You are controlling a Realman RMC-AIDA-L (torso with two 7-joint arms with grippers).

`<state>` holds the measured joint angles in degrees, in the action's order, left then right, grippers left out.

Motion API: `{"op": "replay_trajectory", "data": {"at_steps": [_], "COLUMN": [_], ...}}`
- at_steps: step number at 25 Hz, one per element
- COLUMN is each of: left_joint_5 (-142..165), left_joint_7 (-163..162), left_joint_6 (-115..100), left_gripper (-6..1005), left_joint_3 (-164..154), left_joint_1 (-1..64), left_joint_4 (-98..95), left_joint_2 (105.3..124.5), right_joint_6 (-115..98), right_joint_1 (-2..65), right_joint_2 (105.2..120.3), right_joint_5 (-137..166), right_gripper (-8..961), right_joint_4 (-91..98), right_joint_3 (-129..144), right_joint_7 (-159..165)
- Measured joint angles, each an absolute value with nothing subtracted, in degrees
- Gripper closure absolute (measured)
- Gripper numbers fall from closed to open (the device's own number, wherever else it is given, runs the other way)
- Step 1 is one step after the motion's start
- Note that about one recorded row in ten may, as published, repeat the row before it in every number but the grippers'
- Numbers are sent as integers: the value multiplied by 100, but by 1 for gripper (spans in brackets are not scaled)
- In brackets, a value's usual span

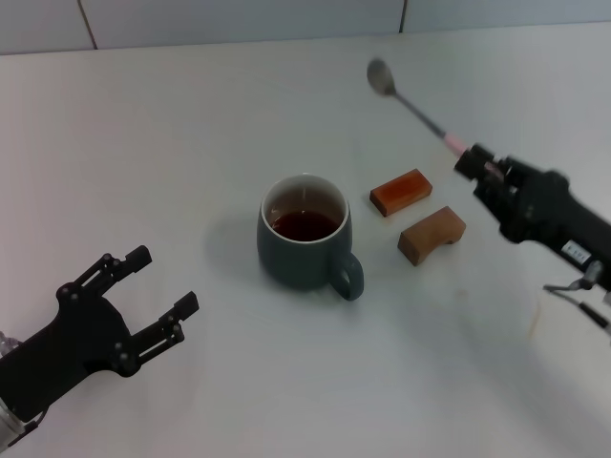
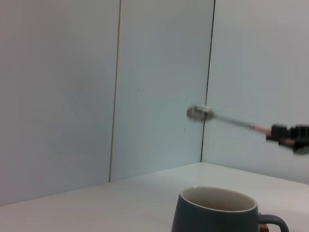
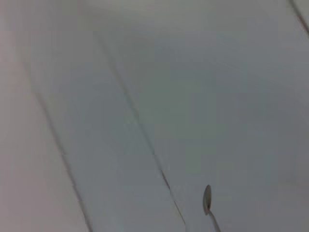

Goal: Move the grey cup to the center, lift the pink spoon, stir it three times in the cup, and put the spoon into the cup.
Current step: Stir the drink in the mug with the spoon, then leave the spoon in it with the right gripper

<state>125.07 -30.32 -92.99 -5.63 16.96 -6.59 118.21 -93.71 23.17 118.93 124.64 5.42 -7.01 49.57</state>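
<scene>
The right gripper (image 1: 474, 160) is clamping the pale pink handle of the slim metal-bowled pink spoon (image 1: 412, 105), holding it in the air to the right of and beyond the stout dark grey-blue ceramic grey cup (image 1: 304, 243). The spoon's bowl is pointing up and away toward the back wall, well apart from the cup's rim. To do this step well, I judge the wrist needs tipping so the bowl is aiming downward, then carrying over the mouth and lowering straight into the dark reddish-brown liquid, keeping clear of the rim and the loop handle. The right arm is reaching in from the right, its forearm angling to the right of the two brown wooden blocks (image 1: 416, 212) lying just right of the cup. The left gripper (image 1: 153, 298) is resting low at the near left, fingers spread and holding nothing, well apart from the cup on the white table (image 1: 191, 143).
</scene>
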Motion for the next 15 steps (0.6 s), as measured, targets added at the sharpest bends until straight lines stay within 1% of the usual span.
{"op": "replay_trajectory", "data": {"at_steps": [4,6,10,15], "left_joint_5": [12507,12507,12507,12507], "left_joint_7": [-3032,-3032,-3036,-3066], "left_joint_6": [-9259,-9254,-9256,-9258], "left_gripper": [180,180,179,179], "left_joint_3": [-563,-556,-505,-494], "left_joint_1": [1716,1731,1739,1762], "left_joint_4": [-659,-659,-659,-659], "left_joint_2": [11821,11821,11815,11814], "right_joint_6": [-10214,-10488,-10685,-10764], "right_joint_1": [2521,2679,3016,3380], "right_joint_2": [11860,11806,11699,11628], "right_joint_5": [12459,12476,12493,12474], "right_gripper": [831,831,830,830], "right_joint_4": [1075,1387,2074,3111], "right_joint_3": [-645,-518,106,1134], "right_joint_7": [4943,5161,5856,6976]}}
